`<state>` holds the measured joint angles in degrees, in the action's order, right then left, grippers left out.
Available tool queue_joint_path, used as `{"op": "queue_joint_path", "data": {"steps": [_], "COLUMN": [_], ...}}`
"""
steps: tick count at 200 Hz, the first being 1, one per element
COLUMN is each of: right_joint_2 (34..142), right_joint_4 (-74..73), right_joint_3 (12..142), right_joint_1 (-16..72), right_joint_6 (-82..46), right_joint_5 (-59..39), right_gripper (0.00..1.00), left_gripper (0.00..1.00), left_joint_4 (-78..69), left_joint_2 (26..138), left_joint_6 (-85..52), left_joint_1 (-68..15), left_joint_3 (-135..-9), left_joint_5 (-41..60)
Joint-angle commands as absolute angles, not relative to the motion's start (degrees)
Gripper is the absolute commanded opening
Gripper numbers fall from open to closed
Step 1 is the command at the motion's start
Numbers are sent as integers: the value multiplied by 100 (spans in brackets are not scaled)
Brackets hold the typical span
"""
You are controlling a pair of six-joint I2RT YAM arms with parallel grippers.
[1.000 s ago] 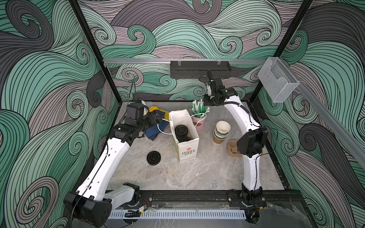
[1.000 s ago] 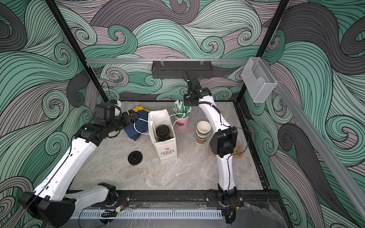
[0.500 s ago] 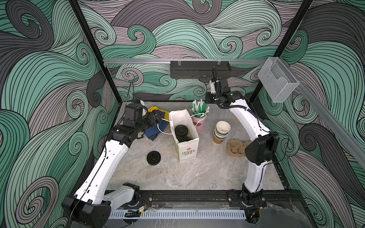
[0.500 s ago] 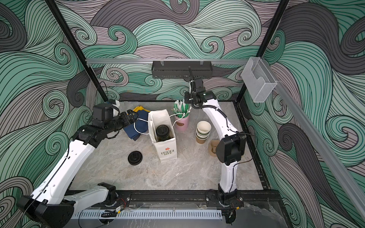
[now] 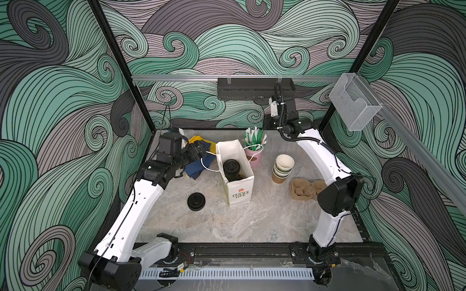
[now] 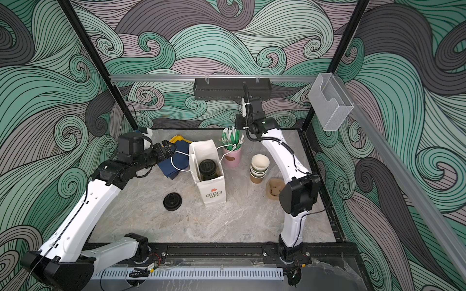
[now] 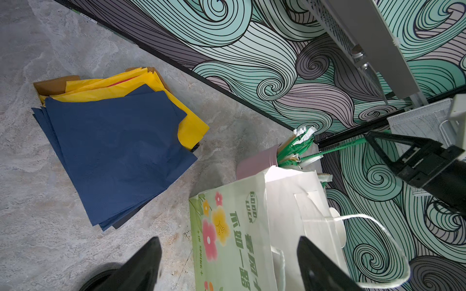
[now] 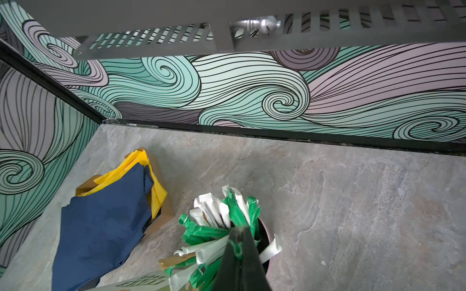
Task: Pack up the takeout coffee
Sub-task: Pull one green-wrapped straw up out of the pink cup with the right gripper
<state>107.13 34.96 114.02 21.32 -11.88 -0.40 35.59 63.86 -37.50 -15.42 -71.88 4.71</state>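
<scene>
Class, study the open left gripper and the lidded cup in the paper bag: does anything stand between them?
Yes. The paper bag's side wall stands between the left gripper and the lidded cup, which sits below the rim; the white string handle loops there too. From above, the bag's mouth is open.

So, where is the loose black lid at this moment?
In a top view the black lid lies alone on the table, on the left side, just left of the white paper bag.
</scene>
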Motion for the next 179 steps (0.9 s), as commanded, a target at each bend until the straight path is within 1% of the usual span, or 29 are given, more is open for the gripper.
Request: {"op": "queue_joint_path", "data": {"steps": [1,83,134,153,179], "right_joint_2": [10476,9874,9534,9376,9040], "right_joint_4": [3755,3948,4003,3929,3490], "right_joint_3": [11534,11539,11997,12247,12157], "right_joint_1": [2154,2142,2151,2159,2228], "right_joint_6": [-1310,-1345,-1303,-1276,-1326], "right_joint_5": [-185,248,539,434,30], "right_gripper": [4,4,1,1,1], "left_gripper": [86,86,86,86,86], "left_joint_4": [3612,3617,3551,3545,3564], "left_joint_2": [6276,6337,6359,6279,6166], "left_joint_6": [-3665,-3621,-3657,-3665,-3696], "left_joint_1": [-1511,-1497,-1499,-1495,-1498], "left_joint_3": [-7164,-7206,-7205,-7169,-7090], "left_joint_5": [404,560,661,605,472]}}
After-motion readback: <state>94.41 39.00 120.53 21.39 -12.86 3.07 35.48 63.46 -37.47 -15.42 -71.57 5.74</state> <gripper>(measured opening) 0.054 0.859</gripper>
